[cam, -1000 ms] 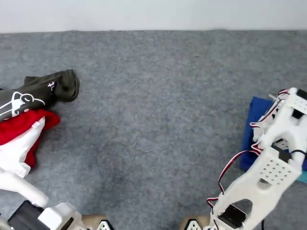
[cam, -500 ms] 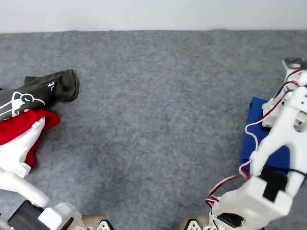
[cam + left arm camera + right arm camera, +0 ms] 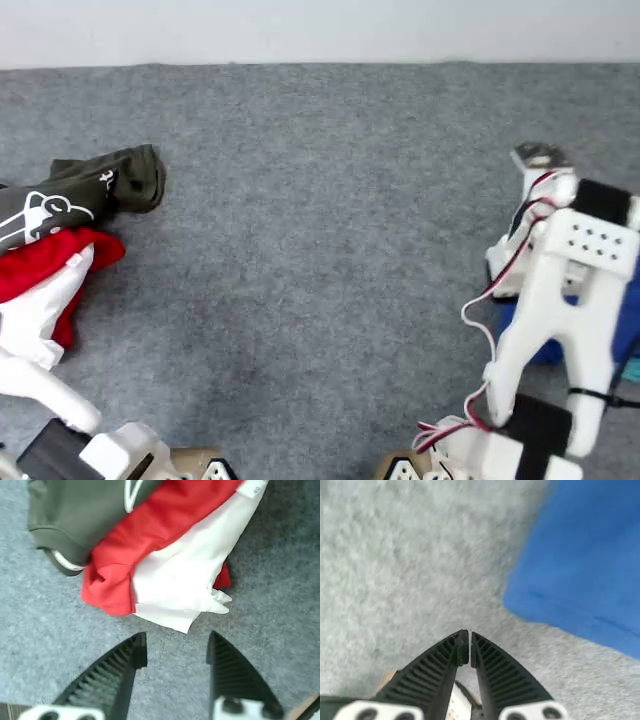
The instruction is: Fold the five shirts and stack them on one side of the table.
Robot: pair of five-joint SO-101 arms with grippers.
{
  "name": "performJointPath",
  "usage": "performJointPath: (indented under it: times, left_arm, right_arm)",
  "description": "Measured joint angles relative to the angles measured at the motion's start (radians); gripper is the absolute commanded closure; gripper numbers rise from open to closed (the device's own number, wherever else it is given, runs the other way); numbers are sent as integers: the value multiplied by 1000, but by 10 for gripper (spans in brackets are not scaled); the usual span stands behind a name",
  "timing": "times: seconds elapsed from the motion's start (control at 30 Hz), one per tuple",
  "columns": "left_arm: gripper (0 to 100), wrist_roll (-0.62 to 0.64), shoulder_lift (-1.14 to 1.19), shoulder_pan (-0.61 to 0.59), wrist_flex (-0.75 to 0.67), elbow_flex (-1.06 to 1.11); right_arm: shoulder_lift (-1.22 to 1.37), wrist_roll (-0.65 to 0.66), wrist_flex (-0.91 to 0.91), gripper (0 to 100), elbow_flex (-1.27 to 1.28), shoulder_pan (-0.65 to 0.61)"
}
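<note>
Right fingers (image 3: 445,665) pressed together, aimed down at grey table (image 3: 395,555) beside blue shirt (image 3: 590,555).

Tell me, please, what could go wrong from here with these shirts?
The green shirt, red shirt and white shirt lie overlapped, so the left gripper, jaws open near them, may pinch two layers together. The right gripper, jaws shut, hangs beside the blue shirt; a sweep might ruffle it.

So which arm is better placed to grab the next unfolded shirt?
Left, probably. The left claw is open just off the white shirt lying crumpled with the others, while the right claw is shut beside the blue shirt on the opposite side of the table.
</note>
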Motion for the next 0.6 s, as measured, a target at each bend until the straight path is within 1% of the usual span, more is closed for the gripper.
performJointPath:
  times: [0.13,0.33,0.5,0.6]
  left_arm:
    - [775,-37,0,6,-153,183]
    - [775,-91,0,52,-368,422]
    - [776,-92,0,95,-520,557]
    - [787,-92,31,106,-580,591]
  right_arm:
    - [-29,0,0,990,86,-18]
    - [-31,0,0,990,164,-18]
    - [-31,0,0,990,180,-18]
    - [-31,0,0,990,181,-18]
